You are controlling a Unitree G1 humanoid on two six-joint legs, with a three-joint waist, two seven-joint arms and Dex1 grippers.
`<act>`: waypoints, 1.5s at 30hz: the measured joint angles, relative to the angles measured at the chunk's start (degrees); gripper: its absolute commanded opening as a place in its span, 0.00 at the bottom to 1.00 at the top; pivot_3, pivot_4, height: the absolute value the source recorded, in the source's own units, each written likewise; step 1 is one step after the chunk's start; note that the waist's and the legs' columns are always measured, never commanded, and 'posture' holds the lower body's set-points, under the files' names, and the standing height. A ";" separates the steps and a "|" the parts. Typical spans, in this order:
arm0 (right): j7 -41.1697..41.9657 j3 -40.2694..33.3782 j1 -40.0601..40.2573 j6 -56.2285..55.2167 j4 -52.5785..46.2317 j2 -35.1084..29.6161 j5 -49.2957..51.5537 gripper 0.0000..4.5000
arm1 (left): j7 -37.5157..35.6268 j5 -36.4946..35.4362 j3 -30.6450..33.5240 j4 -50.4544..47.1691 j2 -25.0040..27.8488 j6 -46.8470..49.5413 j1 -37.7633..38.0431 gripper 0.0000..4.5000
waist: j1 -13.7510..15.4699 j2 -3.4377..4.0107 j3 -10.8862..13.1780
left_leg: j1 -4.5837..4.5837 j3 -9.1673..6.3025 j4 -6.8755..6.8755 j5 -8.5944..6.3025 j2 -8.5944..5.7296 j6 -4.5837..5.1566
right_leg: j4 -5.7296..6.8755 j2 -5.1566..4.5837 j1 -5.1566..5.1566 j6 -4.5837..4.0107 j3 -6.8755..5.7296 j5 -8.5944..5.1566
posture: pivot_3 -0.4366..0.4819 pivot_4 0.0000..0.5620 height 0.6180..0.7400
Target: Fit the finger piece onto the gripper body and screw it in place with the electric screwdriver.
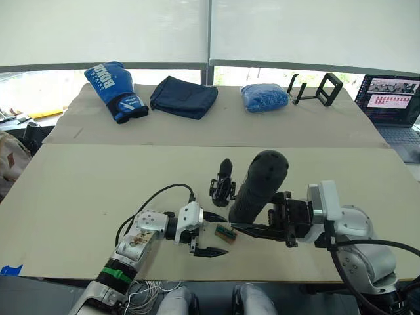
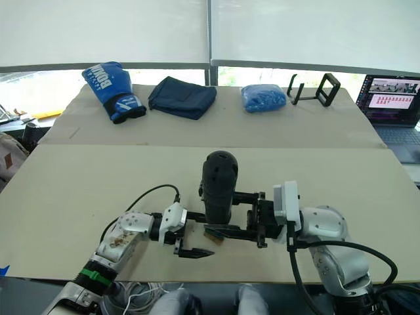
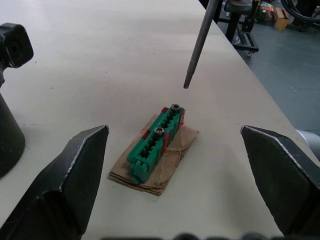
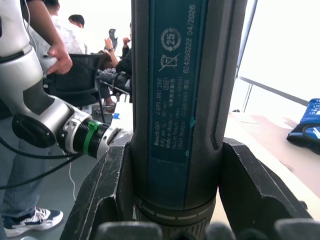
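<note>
The right gripper (image 4: 170, 200) grasps the electric screwdriver (image 1: 259, 186) upright, its metal bit hanging just above the green screw holder (image 3: 156, 144), which carries two screws. The left gripper (image 1: 211, 234) rests released, fingers (image 3: 65, 185) straddling that holder on the surface (image 1: 92, 197). The gripper body (image 1: 223, 182) stands just beyond.

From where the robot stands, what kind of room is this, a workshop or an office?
Probably a robotics lab or test room. A long table under windows holds unrelated practice items: a blue boxing glove and a folded dark cloth. A laptop runs at the far end, and people sit on chairs nearby.
</note>
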 measured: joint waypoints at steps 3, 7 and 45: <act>-0.71 0.00 0.00 0.08 0.11 -0.25 0.26 0.43 | 0.33 0.00 -0.13 -0.13 -0.05 0.02 0.07 1.00 | 0.00 0.00 0.00 | 0.00 -0.01 0.00 -0.01 0.00 0.01 | 0.00 -0.03 0.00 0.00 0.01 0.00 | 0.48 0.27 1.00; -0.79 0.00 -0.02 0.23 0.53 -1.31 0.71 0.43 | 0.46 -0.01 -0.29 -0.29 -0.07 0.11 0.11 1.00 | 0.00 0.00 0.00 | -0.01 -0.01 0.00 -0.01 0.00 0.02 | -0.01 -0.02 0.00 0.00 0.01 0.00 | 0.48 0.27 1.00; -0.82 2.21 -0.47 -0.06 2.47 -2.03 -1.69 0.43 | 0.20 0.25 -0.63 0.76 0.03 -0.86 -0.43 1.00 | 0.02 0.00 0.00 | 0.00 -0.01 -0.01 -0.01 0.00 0.03 | -0.01 -0.04 0.00 0.00 0.01 0.00 | 0.48 0.27 1.00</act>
